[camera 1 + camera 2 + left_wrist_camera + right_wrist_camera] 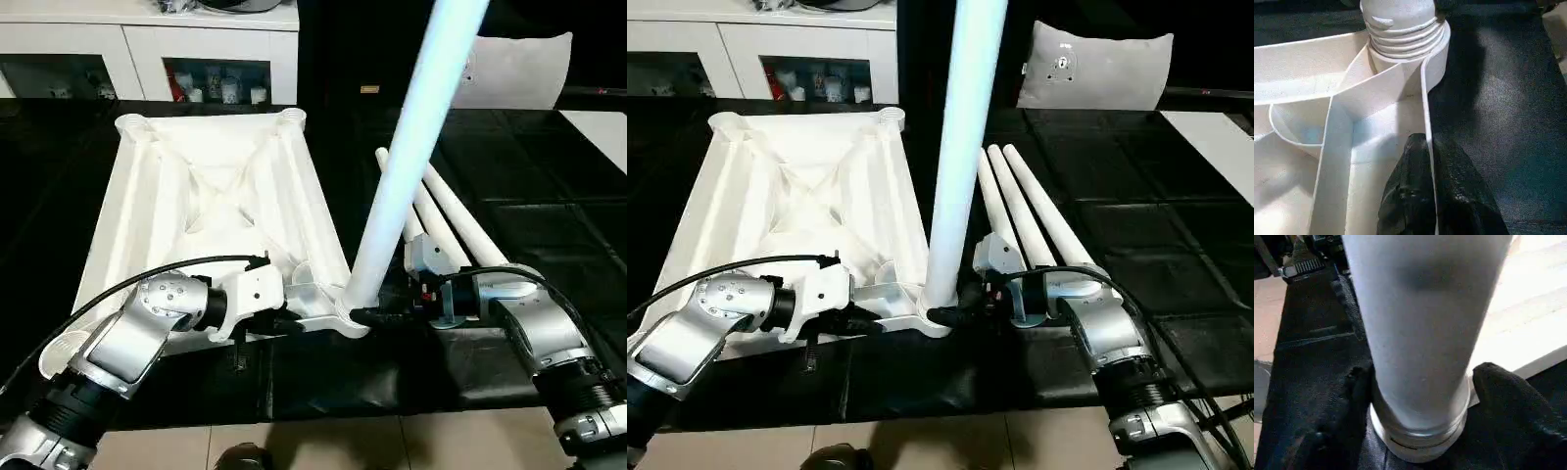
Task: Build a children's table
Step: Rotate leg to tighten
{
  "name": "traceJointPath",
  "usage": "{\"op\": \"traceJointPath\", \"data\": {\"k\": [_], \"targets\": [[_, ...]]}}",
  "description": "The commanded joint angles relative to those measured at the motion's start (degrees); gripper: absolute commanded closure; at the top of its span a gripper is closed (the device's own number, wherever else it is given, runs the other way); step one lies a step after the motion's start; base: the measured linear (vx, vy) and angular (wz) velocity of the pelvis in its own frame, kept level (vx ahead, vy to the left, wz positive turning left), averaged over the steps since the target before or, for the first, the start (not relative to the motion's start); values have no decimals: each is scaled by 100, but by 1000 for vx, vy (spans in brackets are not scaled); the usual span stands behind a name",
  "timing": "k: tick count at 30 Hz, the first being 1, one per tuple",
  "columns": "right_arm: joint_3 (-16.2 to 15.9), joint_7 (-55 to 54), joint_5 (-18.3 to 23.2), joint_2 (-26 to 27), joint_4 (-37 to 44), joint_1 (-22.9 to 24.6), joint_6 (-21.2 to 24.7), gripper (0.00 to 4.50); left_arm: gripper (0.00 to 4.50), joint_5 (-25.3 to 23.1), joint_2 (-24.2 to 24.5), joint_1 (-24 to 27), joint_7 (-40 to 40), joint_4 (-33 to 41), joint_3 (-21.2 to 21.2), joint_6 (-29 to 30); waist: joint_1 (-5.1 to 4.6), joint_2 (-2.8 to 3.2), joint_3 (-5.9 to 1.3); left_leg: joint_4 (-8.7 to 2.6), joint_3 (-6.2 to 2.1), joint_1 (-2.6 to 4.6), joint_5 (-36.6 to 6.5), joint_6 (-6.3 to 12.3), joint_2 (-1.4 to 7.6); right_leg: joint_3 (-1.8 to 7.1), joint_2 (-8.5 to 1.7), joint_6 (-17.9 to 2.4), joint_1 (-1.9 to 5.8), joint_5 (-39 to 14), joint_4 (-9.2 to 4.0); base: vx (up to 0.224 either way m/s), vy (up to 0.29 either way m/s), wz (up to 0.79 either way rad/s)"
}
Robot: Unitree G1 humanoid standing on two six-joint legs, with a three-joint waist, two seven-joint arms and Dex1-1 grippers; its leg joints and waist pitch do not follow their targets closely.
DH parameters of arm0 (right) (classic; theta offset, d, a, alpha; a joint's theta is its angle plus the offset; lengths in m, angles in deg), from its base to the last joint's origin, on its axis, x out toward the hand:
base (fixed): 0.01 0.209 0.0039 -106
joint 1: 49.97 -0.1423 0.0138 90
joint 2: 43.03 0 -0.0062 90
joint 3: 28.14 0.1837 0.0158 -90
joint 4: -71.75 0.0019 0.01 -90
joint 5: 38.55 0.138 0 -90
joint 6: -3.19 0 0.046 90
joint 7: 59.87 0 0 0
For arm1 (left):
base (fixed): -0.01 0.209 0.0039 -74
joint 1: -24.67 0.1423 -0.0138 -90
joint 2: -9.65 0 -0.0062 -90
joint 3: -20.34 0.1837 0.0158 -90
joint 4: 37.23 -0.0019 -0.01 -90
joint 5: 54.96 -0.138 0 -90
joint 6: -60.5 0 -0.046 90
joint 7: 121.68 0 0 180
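The white table top (206, 196) lies upside down on the black work table, ribs facing up. One white leg (411, 147) stands upright in its near right corner socket (1400, 34). My right gripper (377, 315) is shut on the base of that leg, a black finger (1498, 391) pressing on each side. My left gripper (294, 321) is shut on the top's rim wall just beside that corner, its fingers (1410, 196) straddling the thin wall. Three more legs (1038, 211) lie side by side on the black cover to the right.
The black work table (549, 196) ends close in front of my arms, with tan floor (343, 441) below. A white cabinet (147, 49) stands behind, a grey cushion (1097, 64) at the back right, and a white surface (602, 132) at the far right.
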Motion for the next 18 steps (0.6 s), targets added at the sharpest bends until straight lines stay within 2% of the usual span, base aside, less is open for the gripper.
{"op": "traceJointPath", "data": {"k": [1, 4, 10, 12, 14, 16, 17, 18], "targets": [[-38, 39, 62, -5, -37, -62, 85, 134, 450, -24, 43, 7, 297, 14, 226, -88, -9, 38, -408, -401, -269, 178, -1082, 150, 570, 351, -646, -1293, 196, -664, -377, 0, 0, 0], [-55, 76, 100, 17, 22, -12, 167, 167, 450, -3, 46, 25, 285, 19, 211, -66, -8, 38, -404, -400, -269, 175, -1076, 165, 567, 348, -640, -1302, 196, -660, -375, 0, 0, 0], [-76, 32, 212, 158, 235, 197, 319, 189, 450, 133, -68, 128, 95, 117, 74, 165, -5, 38, -392, -410, -272, 187, -1165, 117, 575, 352, -646, -1271, 183, -821, -390, 0, 0, 0], [-94, -186, 318, 352, 491, 378, 489, 191, 450, 241, -267, 228, -272, 314, -102, 532, -17, 25, -379, -421, -271, 180, -1172, 101, 583, 364, -656, -1268, 188, -823, -386, 0, 0, 0], [-104, -606, 229, 567, 522, 447, 574, 192, 450, 311, -486, 290, -647, 469, -267, 853, -26, 28, -370, -434, -283, 175, -1228, 82, 583, 359, -652, -1271, 182, -879, -388, 0, 0, 0], [-85, -934, 130, 729, 432, 439, 625, 192, 450, 334, -648, 313, -898, 553, -360, 1035, -69, 18, -326, -452, -293, 181, -1470, -16, 563, 365, -670, -1216, 159, -1396, -455, 0, 0, 0], [-33, -1454, -31, 959, 245, 378, 700, 193, 450, 356, -868, 330, -1201, 644, -461, 1257, -86, 15, -325, -455, -300, 191, -1539, -68, 564, 365, -678, -1179, 156, -1562, -465, 0, 0, 0], [78, -2132, -196, 1256, -28, 263, 813, 193, 450, 367, -1133, 340, -1541, 738, -561, 1491, -149, 15, -307, -463, -312, 178, -1665, -151, 557, 371, -683, -1132, 151, -1822, -484, 0, 0, 0]]}}
